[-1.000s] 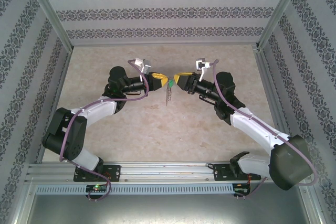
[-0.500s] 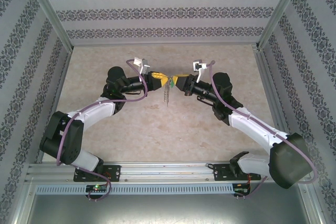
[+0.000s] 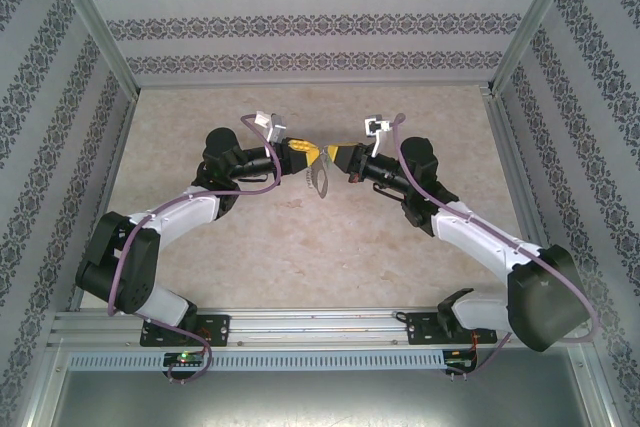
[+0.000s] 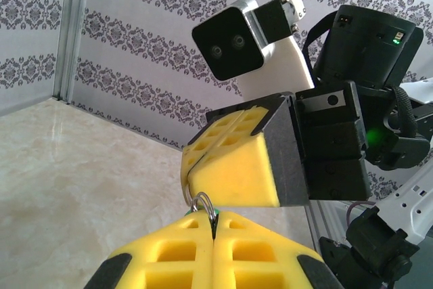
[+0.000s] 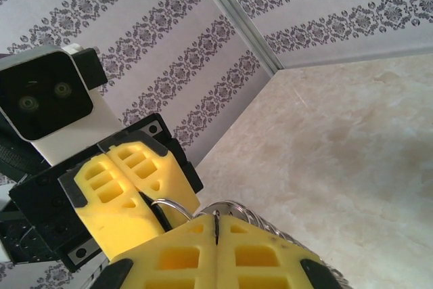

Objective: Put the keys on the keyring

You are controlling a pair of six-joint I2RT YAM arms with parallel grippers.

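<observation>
The keyring [image 3: 320, 179] hangs between left pincer [image 3: 312, 155] and right pincer [image 3: 333, 157], above the table [image 3: 300, 247].

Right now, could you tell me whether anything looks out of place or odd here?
Nothing looks spilled or damaged. The left claw and right claw meet almost tip to tip above the table, both shut, with the keyring dangling askew between them.

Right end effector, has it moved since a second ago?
Yes. The yellow-padded right end effector has shifted slightly left, away from the silver metal corner post at right, and now meets the left end effector above the dark grey metal keyring.
</observation>
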